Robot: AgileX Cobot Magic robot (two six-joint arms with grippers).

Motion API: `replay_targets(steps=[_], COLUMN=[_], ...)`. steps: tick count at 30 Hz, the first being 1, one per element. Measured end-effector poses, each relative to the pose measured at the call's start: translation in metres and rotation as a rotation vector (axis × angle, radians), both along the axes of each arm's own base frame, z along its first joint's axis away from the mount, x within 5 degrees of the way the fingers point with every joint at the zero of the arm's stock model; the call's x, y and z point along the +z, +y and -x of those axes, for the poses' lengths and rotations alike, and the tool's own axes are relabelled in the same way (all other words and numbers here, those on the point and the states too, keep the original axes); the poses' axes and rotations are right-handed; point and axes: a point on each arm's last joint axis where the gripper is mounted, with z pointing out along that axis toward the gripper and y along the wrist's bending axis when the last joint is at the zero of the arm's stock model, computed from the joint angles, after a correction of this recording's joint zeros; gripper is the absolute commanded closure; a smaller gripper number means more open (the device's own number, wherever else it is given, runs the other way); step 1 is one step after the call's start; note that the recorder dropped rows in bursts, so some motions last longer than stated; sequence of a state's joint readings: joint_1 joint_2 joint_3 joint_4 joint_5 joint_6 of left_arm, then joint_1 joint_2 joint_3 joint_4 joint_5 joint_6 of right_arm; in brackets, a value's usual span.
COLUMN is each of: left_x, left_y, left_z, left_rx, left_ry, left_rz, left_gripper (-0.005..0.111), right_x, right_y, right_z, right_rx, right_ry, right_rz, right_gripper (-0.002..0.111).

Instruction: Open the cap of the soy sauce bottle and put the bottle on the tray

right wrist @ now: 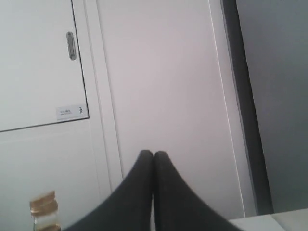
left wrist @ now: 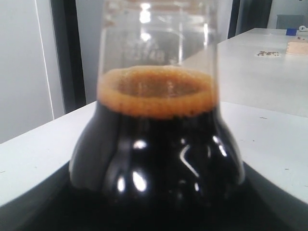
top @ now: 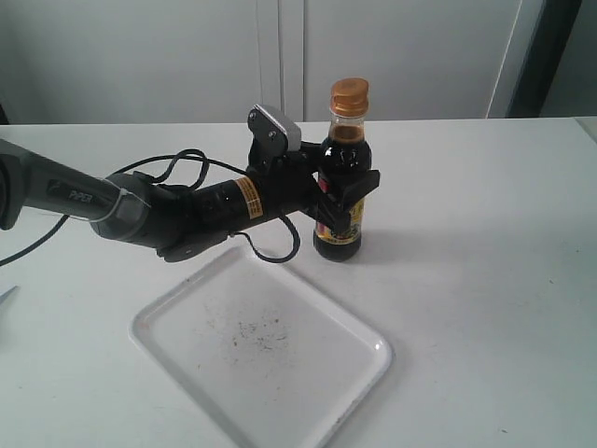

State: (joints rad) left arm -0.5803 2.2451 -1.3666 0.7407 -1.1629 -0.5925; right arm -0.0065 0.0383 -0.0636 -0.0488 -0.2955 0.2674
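Observation:
The soy sauce bottle (top: 346, 152) stands upright on the white table just beyond the tray's far corner. Its copper-orange cap (top: 349, 97) is down on the neck. My left gripper (top: 347, 201) reaches in from the left and is shut on the bottle's body at label height. In the left wrist view the dark bottle (left wrist: 156, 159) fills the frame between the black fingers (left wrist: 284, 209). The white tray (top: 187, 317), flecked with dark specks, lies bare in front of the bottle. My right gripper (right wrist: 153, 156) is shut on nothing and faces the wall, with the cap (right wrist: 43, 204) low at its side.
A black cable (top: 191, 161) loops above the left arm's forearm. White cabinet doors (top: 280, 56) stand behind the table. A second table (left wrist: 269, 48) with small items shows far off in the left wrist view.

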Motion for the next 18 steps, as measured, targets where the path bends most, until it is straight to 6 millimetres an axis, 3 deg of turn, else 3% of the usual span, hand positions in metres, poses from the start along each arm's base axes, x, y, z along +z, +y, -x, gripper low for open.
replay_targets(steps=[5,10,18], left_x=[-0.001,-0.001,-0.001], left_y=[0.0,0.0,0.0], left_z=[0.0,0.0,0.0], left_rx=[0.001,0.001,0.001], left_ry=[0.002,0.003,0.003], left_rz=[-0.007,-0.006,-0.006], left_gripper=[0.107,0.107,0.107], right_x=[0.04,0.086,0.119], right_y=[0.0,0.001,0.004], right_z=[-0.013,-0.039,-0.092], right_rx=[0.001,-0.002,-0.001], right_ry=[-0.02,-0.035,0.039], right_rz=[0.004,0.031,0.133], right_gripper=[0.108,0.108,0.108])
